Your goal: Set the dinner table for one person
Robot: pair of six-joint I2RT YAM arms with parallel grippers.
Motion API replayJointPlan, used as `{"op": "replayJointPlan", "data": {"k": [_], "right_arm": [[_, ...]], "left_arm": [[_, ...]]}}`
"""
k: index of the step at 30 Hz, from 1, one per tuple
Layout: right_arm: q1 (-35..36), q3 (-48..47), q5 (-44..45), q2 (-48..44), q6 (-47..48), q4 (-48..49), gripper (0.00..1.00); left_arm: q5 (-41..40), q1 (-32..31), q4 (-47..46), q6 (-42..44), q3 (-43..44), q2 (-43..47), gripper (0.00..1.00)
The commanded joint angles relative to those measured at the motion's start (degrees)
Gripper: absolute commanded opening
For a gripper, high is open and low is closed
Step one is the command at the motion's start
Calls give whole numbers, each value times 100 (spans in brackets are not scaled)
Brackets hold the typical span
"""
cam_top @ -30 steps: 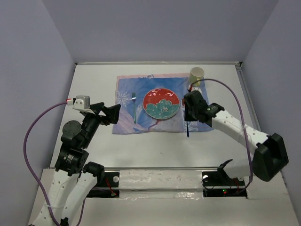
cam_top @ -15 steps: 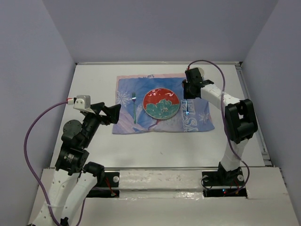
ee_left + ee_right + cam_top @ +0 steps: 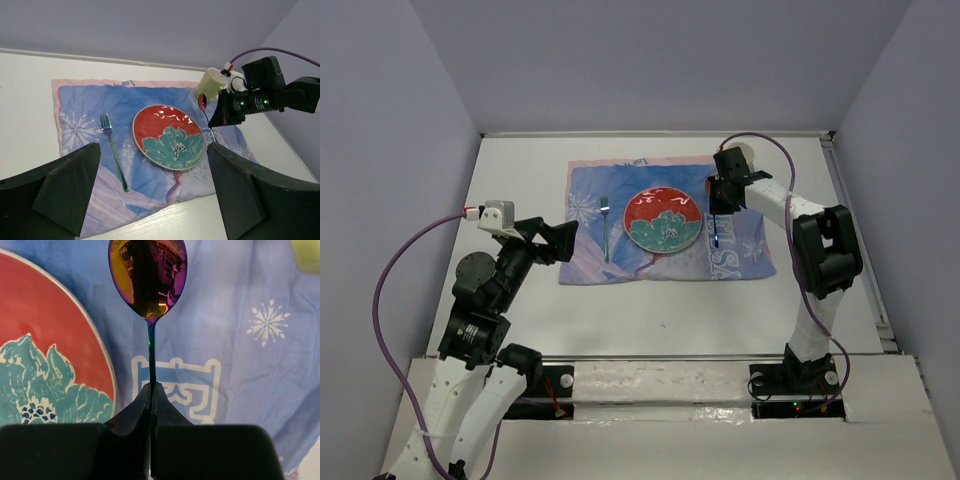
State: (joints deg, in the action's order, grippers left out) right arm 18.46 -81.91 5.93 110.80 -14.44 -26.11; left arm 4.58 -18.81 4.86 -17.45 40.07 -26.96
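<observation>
- Top view: the tabletop (image 3: 520, 190) carries mat (image 3: 585, 205), plate (image 3: 663, 220) and fork (image 3: 606, 228); the spoon (image 3: 718, 237) is held right of the plate, not yet laid.
- Left wrist: left pincer (image 3: 150, 200) spread, empty; cup (image 3: 213, 83) at the mat's far corner.
- Right wrist: right pincer (image 3: 151, 390) pinching the spoon's handle; release remains.

Mat (image 3: 586, 196) on dinner table (image 3: 520, 175), fork (image 3: 606, 228) left of plate (image 3: 663, 220)

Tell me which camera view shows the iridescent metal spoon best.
Right wrist: the iridescent metal spoon appears large, handle clamped by the right gripper. Left wrist shows it small beside the red-and-teal round plate; top shows a thin sliver.
</observation>
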Motion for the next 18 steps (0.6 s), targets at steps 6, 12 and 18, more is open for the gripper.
{"op": "replayJointPlan", "data": {"k": [6, 12, 18], "right_arm": [[-97, 114, 22, 125, -156, 115, 0], [-97, 26, 83, 222, -173, 141, 2], [-97, -80, 127, 293, -191, 141, 22]], "left_arm": [[131, -18, -310, 40, -26, -55, 99], [122, 0, -311, 31, -35, -72, 99], [122, 26, -311, 31, -35, -73, 99]]}}
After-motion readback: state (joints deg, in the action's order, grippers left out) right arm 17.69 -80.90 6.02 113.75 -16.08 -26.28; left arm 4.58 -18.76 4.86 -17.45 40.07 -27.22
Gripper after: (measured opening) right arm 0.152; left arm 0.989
